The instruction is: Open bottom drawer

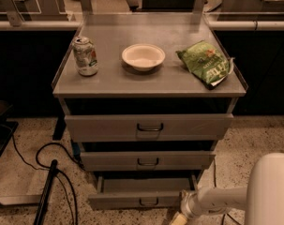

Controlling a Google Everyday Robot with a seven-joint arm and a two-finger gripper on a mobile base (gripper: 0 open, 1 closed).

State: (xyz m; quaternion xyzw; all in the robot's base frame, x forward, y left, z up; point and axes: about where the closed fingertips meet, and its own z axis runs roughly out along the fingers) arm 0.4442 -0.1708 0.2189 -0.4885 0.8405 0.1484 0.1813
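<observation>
Grey bottom drawer (pixel 119 200) ajar; pincer (pixel 178 217) beside its right corner

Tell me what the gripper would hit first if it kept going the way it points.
Likely nothing shown: the gripper, beside the bottom drawer, points down-left out of view; probably floor.

Flat grey metal bottom drawer (pixel 115 201), lowest of three: pulled partly out, front level, open interior showing behind front. Small dark bracket handle (pixel 149 202) centred on front. White gripper (pixel 177 218) just beside drawer's right front corner.
</observation>
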